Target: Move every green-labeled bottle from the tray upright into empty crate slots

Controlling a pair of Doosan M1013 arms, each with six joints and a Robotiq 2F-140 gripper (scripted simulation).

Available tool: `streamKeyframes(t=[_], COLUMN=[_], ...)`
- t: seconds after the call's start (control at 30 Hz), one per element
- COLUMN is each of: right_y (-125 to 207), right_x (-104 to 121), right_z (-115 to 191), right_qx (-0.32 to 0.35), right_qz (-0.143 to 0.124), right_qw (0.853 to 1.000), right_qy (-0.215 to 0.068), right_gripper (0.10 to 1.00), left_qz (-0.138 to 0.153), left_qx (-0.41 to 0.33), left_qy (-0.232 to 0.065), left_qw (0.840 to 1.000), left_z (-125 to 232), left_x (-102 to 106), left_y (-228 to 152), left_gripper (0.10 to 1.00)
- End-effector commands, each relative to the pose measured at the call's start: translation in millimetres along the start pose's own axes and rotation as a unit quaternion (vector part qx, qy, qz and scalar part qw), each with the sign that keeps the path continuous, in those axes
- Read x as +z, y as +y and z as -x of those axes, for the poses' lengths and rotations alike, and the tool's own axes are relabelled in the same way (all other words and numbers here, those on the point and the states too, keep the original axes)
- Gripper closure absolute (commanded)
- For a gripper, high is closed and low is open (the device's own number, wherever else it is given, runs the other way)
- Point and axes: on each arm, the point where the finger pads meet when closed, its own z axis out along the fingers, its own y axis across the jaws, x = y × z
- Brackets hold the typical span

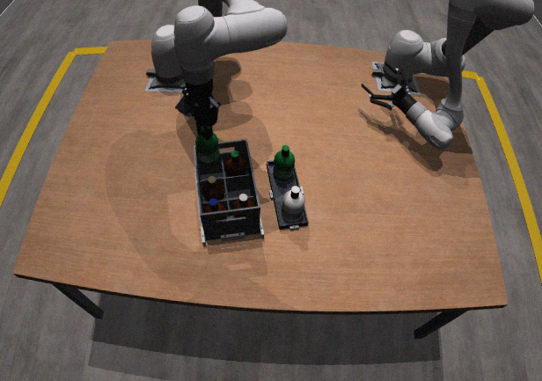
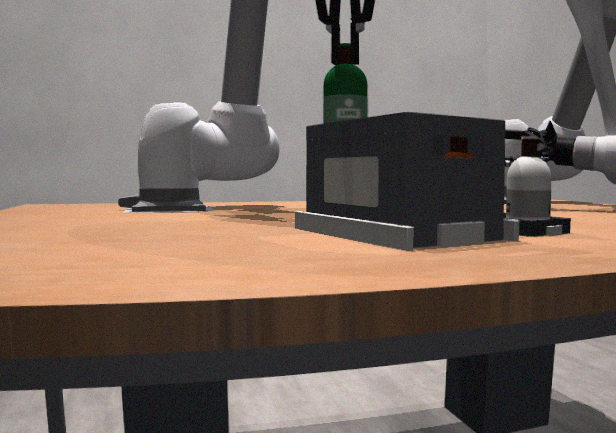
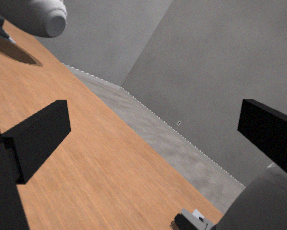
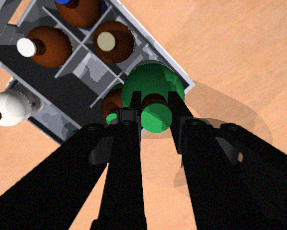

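Observation:
My right gripper (image 1: 204, 129) (image 2: 345, 55) (image 4: 154, 104) is shut on the neck of a green bottle (image 1: 208, 148) (image 2: 345, 83) (image 4: 152, 80). The bottle is upright in the crate's back left slot as the top view shows it. Its label reads LIME; its lower part is hidden by the crate (image 1: 216, 227) (image 2: 460, 196). Another green bottle (image 1: 284, 165) stands on the tray (image 1: 278, 194) (image 2: 562, 223), its label not readable. A white bottle (image 1: 292, 205) (image 2: 529, 191) (image 4: 12, 107) stands on the tray's front end. My left gripper (image 1: 375, 76) (image 3: 154, 115) is open and empty.
The crate also holds brown bottles with green (image 1: 235, 163), beige (image 1: 213, 190), blue (image 1: 214, 203) and white (image 1: 243, 199) caps. Its middle right slot is empty in the top view. The tray stands close to the crate's right side. The left arm is at the back right.

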Motion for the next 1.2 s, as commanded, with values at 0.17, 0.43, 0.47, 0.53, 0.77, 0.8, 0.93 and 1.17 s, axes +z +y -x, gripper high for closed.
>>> streamKeyframes(t=[0.17, 0.43, 0.47, 0.53, 0.77, 0.8, 0.93, 1.17], right_y=[-0.3, -0.3, -0.3, -0.3, -0.3, -0.3, -0.3, -0.3], right_x=[4.2, 6.2, 6.3, 6.5, 6.5, 6.5, 6.5, 6.5], right_z=[-0.1, -0.1, -0.1, -0.1, -0.1, -0.1, -0.1, -0.1], right_qx=[0.000, 0.000, 0.000, 0.000, 0.000, 0.000, 0.000, 0.000], right_qz=[-0.001, -0.001, -0.001, -0.001, -0.001, -0.001, -0.001, -0.001], right_qw=[1.000, 1.000, 1.000, 1.000, 1.000, 1.000, 1.000, 1.000], right_qy=[0.000, 0.000, 0.000, 0.000, 0.000, 0.000, 0.000, 0.000], right_gripper=[0.999, 0.999, 0.999, 0.999, 0.999, 0.999, 0.999, 0.999], left_qz=[0.000, 0.000, 0.000, 0.000, 0.000, 0.000, 0.000, 0.000], left_qx=[0.000, 0.000, 0.000, 0.000, 0.000, 0.000, 0.000, 0.000], left_qy=[0.000, 0.000, 0.000, 0.000, 0.000, 0.000, 0.000, 0.000], left_qw=[1.000, 1.000, 1.000, 1.000, 1.000, 1.000, 1.000, 1.000], left_z=[-0.2, -0.2, -0.2, -0.2, -0.2, -0.2, -0.2, -0.2], left_x=[0.0, 0.0, 0.0, 0.0, 0.0, 0.0, 0.0, 0.0], left_y=[0.1, 0.1, 0.1, 0.1, 0.1, 0.1, 0.1, 0.1], left_gripper=[0.098, 0.098, 0.098, 0.098, 0.098, 0.098, 0.098, 0.098])
